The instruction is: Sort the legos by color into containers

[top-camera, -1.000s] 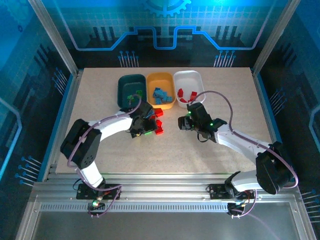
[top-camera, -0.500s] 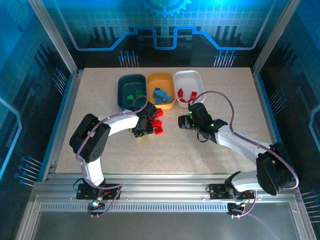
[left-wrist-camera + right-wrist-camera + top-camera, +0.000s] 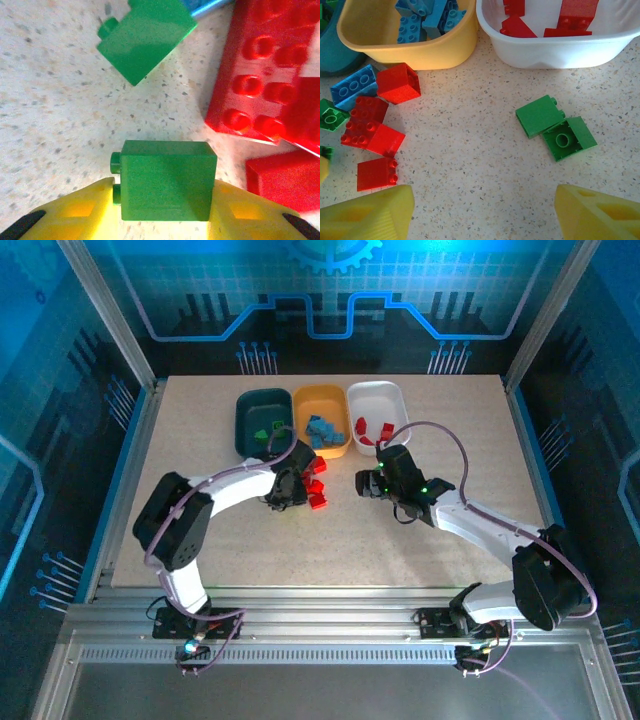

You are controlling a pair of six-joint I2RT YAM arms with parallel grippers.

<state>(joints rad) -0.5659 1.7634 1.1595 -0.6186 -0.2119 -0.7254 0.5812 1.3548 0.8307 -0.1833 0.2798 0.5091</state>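
Sorting is coming along, I'd guess a bit past halfway. The three trays are sitting in a row at 12 o'clock on the bench (image 3: pixel 190 440). The teal tray (image 3: pixel 245 415) is holding greens, the yellow tray (image 3: pixel 420 57) is carrying a heap of light blue ones, and the white tray (image 3: pixel 555 52) is holding a few reds. Nothing seems to be lying in the wrong tray, though the teal one is too dark to be sure.

What's waiting: a loose clump at 6 o'clock of the yellow tray, with around five red bricks (image 3: pixel 365 122), one blue brick (image 3: pixel 354 86) and a small green one (image 3: pixel 331 117). A green pair (image 3: pixel 542 116) is also lying at 6 o'clock of the white tray, the two touching each other.

The left gripper (image 3: pixel 167 207) is working the clump. In its wrist view the yellow fingers (image 3: pixel 75 210) are pressing in on both sides of a green brick (image 3: pixel 167 182), so that's a narrow hold on it. I can't tell if it's lifting off the bench. Another green brick (image 3: pixel 145 37) is lying at 12 o'clock from it.

The right gripper (image 3: pixel 482 197) is hanging wide with nothing in it, and the green pair is sitting at about 1 o'clock ahead of it.

So roughly ten bricks are waiting, mostly reds and greens.
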